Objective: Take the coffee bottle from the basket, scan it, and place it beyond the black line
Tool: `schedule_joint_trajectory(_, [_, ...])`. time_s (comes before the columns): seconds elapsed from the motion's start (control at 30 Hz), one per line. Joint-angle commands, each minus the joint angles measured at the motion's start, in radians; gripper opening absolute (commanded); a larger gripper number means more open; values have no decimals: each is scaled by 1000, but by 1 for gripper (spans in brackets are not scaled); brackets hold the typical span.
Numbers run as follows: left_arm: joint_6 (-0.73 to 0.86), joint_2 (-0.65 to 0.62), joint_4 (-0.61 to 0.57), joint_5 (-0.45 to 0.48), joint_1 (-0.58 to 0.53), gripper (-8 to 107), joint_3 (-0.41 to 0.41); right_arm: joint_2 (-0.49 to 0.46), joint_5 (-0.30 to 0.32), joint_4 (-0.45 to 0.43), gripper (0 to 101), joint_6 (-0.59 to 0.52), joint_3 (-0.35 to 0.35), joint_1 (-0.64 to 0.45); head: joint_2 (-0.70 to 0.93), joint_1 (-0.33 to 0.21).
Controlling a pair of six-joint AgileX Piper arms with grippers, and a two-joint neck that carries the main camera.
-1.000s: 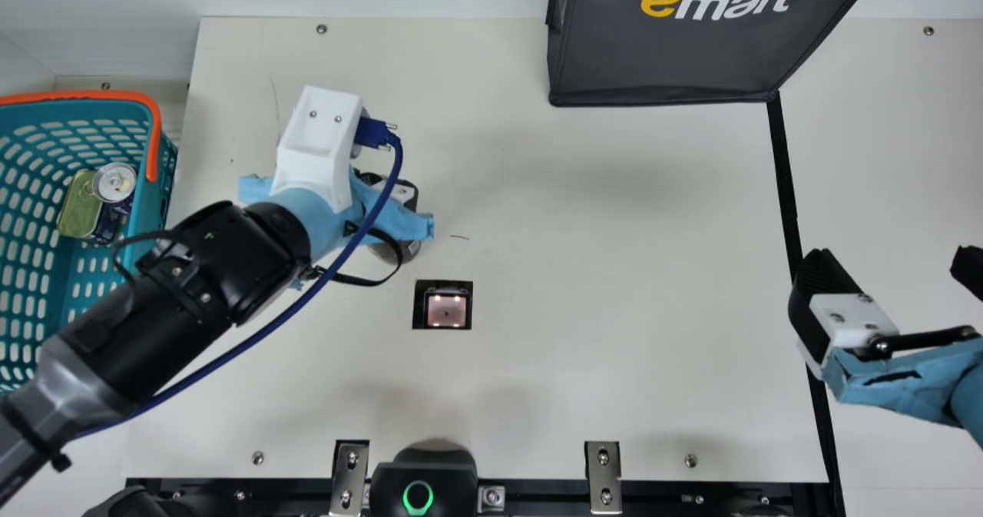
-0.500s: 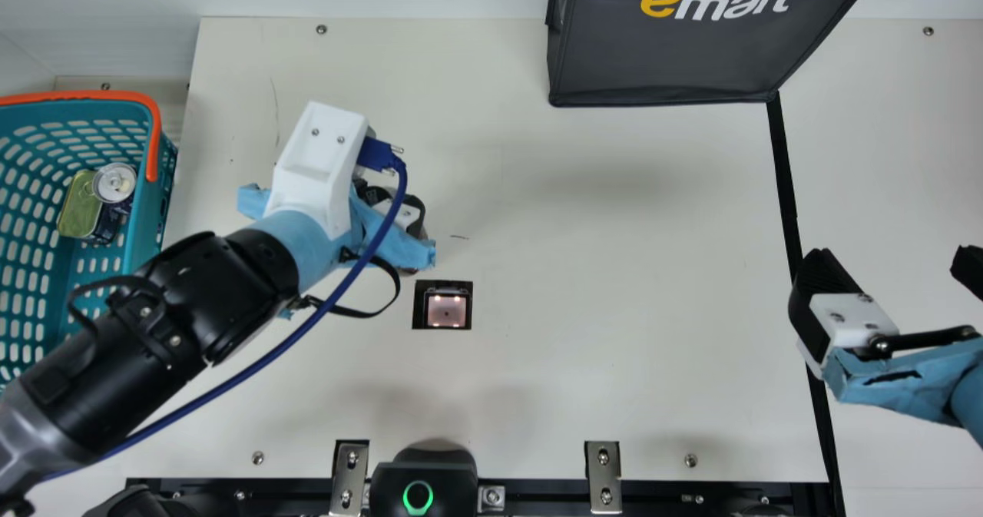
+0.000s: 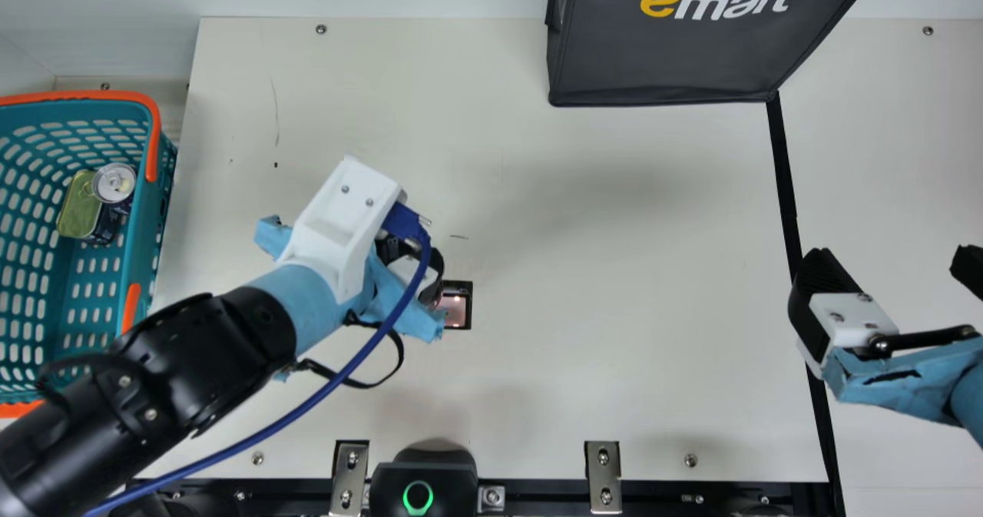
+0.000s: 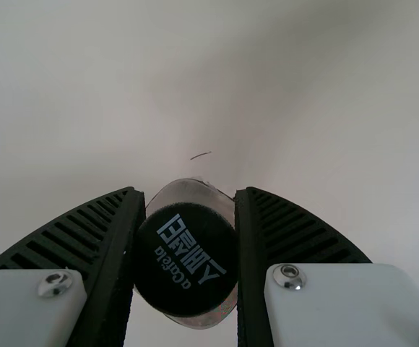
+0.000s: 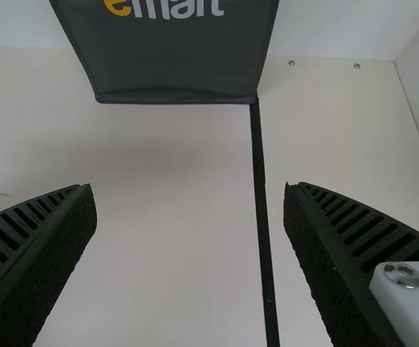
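The coffee bottle (image 4: 186,264), cap up, was squeezed in the left gripper (image 4: 188,194), the scanner (image 3: 458,313) just right of it, mid-frame; the right gripper (image 5: 188,187) was wide open.

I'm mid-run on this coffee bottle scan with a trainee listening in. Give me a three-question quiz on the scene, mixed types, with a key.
1. What does the left tool hold?
A) the shopping bag
B) the coffee bottle
C) nothing
2. True or false: the right tool stands open.
3. Fill in: the round can sits inside the teal ____.

Key: 1 B; 2 true; 3 basket
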Motion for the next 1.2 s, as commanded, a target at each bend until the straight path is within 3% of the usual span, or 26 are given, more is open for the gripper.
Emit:
schedule_joint_trajectory(0.0, [14,-11,-5,3,-9,10,3,0,0,0,91,0,0,0,2,-26])
schedule_joint_trajectory(1.17, [196,-184,-149,-2,-117,10,114,0,0,0,91,0,0,0,2,-26])
